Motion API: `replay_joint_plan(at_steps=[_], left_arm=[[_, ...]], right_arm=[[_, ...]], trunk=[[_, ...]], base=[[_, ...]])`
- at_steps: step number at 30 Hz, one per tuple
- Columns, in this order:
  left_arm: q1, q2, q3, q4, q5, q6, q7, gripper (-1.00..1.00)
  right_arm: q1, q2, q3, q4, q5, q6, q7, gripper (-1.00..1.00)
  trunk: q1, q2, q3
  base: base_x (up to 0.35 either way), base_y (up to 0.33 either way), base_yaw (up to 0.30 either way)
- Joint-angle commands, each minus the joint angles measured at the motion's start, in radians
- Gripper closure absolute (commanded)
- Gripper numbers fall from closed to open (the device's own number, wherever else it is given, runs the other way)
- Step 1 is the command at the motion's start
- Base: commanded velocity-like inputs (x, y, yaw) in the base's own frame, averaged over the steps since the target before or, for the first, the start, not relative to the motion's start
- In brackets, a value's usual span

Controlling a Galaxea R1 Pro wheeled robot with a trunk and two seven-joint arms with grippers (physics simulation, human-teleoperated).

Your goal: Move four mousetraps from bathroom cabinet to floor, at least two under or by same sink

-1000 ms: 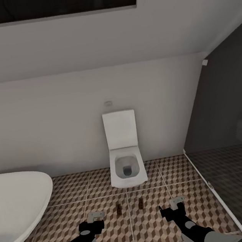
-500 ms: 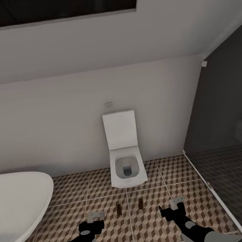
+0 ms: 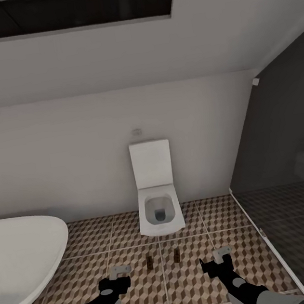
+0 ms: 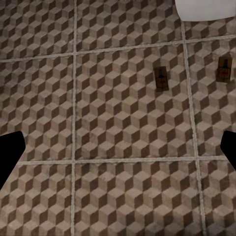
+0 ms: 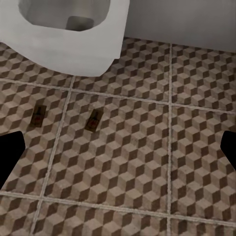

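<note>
Jaws of both arms spread, empty, above two mousetraps (image 3: 149,263) (image 3: 177,256).

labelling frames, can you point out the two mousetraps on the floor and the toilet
left mousetrap (image 3: 149,263), head view, middle of its board
right mousetrap (image 3: 177,256), head view, middle of its board
toilet (image 3: 152,171), head view, on the raised lid

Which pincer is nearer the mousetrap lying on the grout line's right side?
Right. The right pincer sits just right of that mousetrap; the left pincer is farther off, beyond the other mousetrap.
</note>
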State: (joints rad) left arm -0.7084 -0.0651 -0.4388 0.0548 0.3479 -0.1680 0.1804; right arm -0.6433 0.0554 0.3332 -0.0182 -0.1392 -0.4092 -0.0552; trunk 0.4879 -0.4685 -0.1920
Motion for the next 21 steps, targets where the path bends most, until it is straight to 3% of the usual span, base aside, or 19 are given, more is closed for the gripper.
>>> replay_joint_plan(at_steps=[1,10,21], left_arm=[[-0.002,-0.001,-0.009,0.005,0.008,-0.007,0.001,-1.00],[-0.002,-0.001,-0.009,0.005,0.008,-0.006,0.001,-1.00],[-0.002,-0.001,-0.009,0.005,0.008,-0.007,0.001,-1.00]], right_arm=[[-0.001,0.001,0.009,0.001,-0.010,-0.003,-0.003,-1.00],[-0.001,0.000,0.009,0.001,-0.010,-0.003,-0.002,-1.00],[-0.001,0.000,0.009,0.001,-0.010,-0.003,-0.002,-1.00]], trunk=[[-0.003,0.006,0.001],[-0.038,0.069,0.030],[-0.038,0.069,0.030]], base=[[0.000,0.000,0.000],[0.000,0.000,0.000],[0.000,0.000,0.000]])
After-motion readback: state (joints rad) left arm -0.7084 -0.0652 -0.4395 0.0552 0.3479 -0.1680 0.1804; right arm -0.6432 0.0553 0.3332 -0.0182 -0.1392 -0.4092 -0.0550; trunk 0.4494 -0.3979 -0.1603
